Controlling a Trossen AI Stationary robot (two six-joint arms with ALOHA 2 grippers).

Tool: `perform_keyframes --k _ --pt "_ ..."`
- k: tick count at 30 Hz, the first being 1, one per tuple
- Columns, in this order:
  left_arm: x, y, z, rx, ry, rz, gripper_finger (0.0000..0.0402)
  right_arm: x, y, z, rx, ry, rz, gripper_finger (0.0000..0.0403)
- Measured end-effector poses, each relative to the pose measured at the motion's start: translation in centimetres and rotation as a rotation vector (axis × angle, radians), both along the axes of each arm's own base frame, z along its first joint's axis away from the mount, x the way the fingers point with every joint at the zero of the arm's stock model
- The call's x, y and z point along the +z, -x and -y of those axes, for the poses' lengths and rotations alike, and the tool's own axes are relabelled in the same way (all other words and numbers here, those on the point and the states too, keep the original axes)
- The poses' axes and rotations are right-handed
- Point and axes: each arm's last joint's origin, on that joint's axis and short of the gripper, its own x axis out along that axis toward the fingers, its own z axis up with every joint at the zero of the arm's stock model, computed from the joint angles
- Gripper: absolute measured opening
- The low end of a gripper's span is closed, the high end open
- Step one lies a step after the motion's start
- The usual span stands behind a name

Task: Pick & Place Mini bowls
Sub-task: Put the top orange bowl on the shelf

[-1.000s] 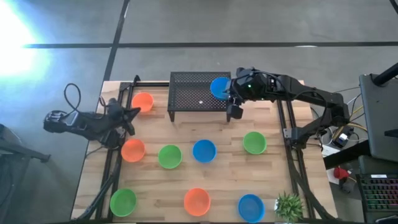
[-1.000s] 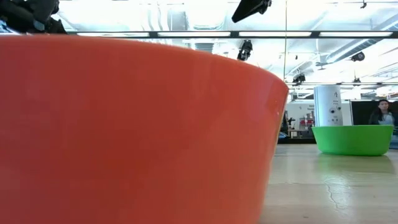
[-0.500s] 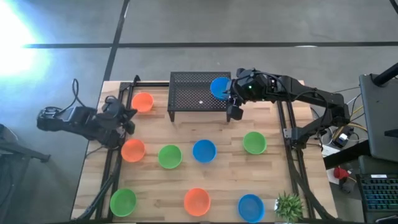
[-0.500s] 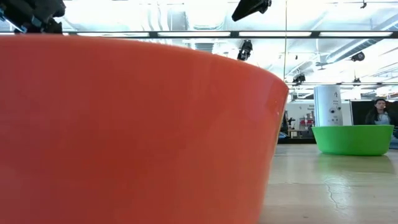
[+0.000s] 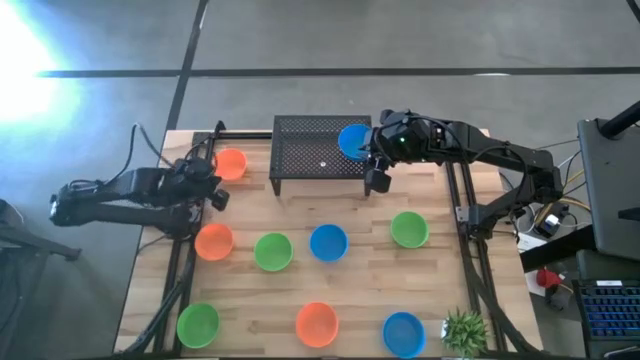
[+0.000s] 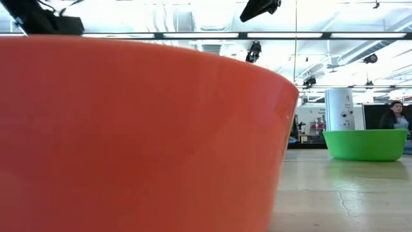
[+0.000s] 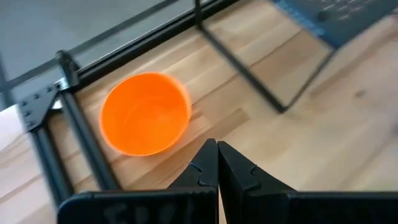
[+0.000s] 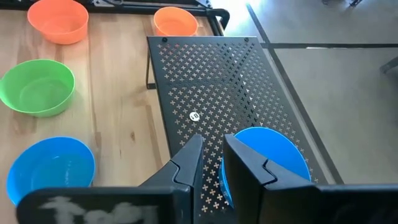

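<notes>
Fingers pressed together, the left hand was aimed at the orange bowl lying just ahead, nearer it than the right hand, whose state could not be told.

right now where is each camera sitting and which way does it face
High view: above the table, looking straight down; both arms show, left gripper and right gripper.
Low view: at tabletop height, facing across into the room; an orange bowl fills it, a green bowl stands behind.
Left wrist view: looks past shut fingers at an orange bowl.
Right wrist view: looks past its fingers at the blue bowl on the black rack.
Shared: high and right wrist views both show that rack.
</notes>
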Motion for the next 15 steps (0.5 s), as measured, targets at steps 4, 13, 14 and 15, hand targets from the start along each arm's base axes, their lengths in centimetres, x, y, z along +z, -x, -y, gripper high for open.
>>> perform_keyframes --k 4,13,14,15 --pt "-0.2 -0.7 -1.3 0.064 0.013 -0.045 0.0000 0.0 0.0 0.0 -0.001 -0.001 0.001 0.0061" --pt "-0.9 -1.7 -3.4 0.197 0.034 -0.070 0.0016 0.0 0.0 0.0 -0.001 -0.001 0.002 0.0057" --pt "-1.0 -1.9 -3.6 0.201 0.035 -0.073 0.0023 0.0 0.0 0.0 0.000 0.000 0.002 0.0057" --pt "-1.1 -2.1 -3.7 0.203 0.038 -0.073 0.0031 0.0 0.0 0.0 -0.001 0.001 0.004 0.0057"
